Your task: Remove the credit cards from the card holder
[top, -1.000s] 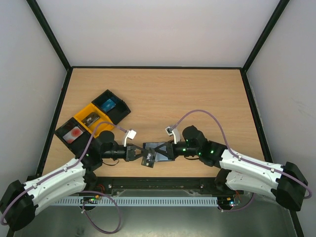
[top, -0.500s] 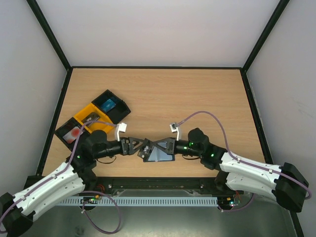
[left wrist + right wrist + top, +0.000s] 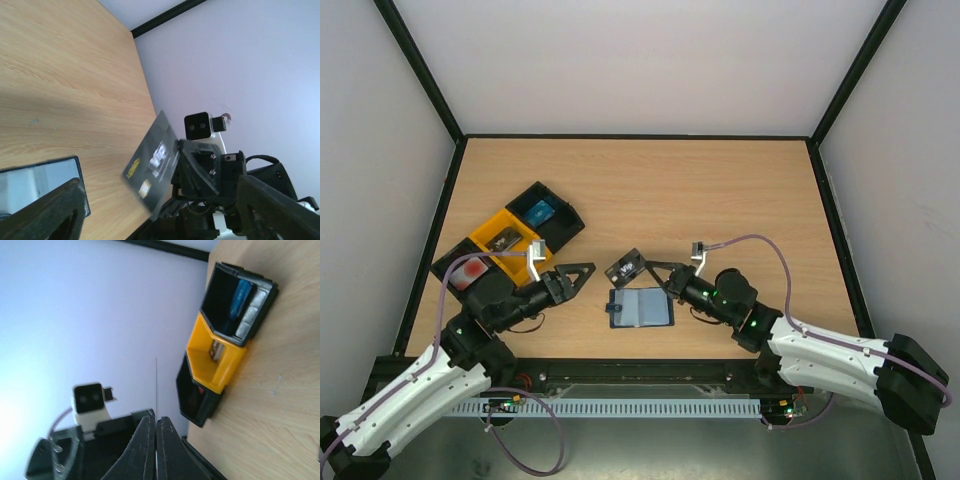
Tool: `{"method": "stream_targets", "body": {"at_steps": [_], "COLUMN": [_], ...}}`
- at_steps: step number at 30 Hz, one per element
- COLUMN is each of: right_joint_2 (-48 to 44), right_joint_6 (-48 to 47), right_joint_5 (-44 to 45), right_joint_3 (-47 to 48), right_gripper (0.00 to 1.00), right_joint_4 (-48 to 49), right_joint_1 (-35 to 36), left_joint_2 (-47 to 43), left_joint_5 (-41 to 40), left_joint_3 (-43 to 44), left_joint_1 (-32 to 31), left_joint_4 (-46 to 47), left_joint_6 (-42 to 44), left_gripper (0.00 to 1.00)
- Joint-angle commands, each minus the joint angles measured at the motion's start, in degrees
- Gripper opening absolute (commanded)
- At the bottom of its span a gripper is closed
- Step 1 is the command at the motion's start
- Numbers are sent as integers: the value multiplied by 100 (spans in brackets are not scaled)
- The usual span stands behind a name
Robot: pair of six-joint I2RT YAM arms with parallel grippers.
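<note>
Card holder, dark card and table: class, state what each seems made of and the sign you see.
The card holder looks like leather or faux leather: dark matte border, lying folded open. The card seems rigid plastic: thin, flat, dark, printed lettering. The table looks like wood or laminate: pale grain lines, smooth.

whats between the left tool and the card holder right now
Only bare table, as the top view shows. The open left tool and the card holder are apart; the right tool holds a dark card farther back, outside that stretch.
</note>
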Motion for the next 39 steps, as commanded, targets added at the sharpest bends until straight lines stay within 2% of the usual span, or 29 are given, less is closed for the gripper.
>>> {"method": "stream_targets", "body": {"at_steps": [1, 4, 8, 12, 23, 25, 29, 33, 36, 39], "right_joint_2": [113, 426, 923, 1522, 2226, 2270, 2397, 2545, 2686, 2832], "right_joint_6": [888, 1099, 1143, 1480, 1715, 1736, 1757, 1756, 1776, 1759], "right_joint_5": [888, 973, 1020, 733, 577, 578, 501, 464, 378, 245], "right_joint_3": [-38, 104, 406, 400, 504, 483, 492, 452, 455, 453], "right_gripper": [2, 2, 2, 2, 2, 2, 2, 2, 2, 5], "right_joint_4": [1091, 1562, 1673, 2649, 3161, 3164, 3202, 3292, 3393, 3498], "right_joint_1": [-20, -22, -24, -21, -22, -17, -18, -24, -18, -20], "left_joint_2": [-90, 41, 276, 459, 1100, 1125, 1111, 1066, 1018, 972], "left_joint_5": [-88, -91, 3, 3, -160, -168, -178, -115, -82, -90], "left_joint_3": [-346, -426, -395, -351, -183, -191, -211, -243, -261, -262], "left_joint_1": [26, 26, 28, 29, 35, 44, 59, 70, 89, 135], "left_joint_4": [603, 842, 1224, 1665, 1599, 1604, 1597, 1624, 1669, 1566], "left_joint_6": [-601, -726, -792, -811, -685, -663, -646, -689, -678, -622], "left_gripper": [80, 77, 76, 70, 58, 51, 28, 17, 4, 3]}}
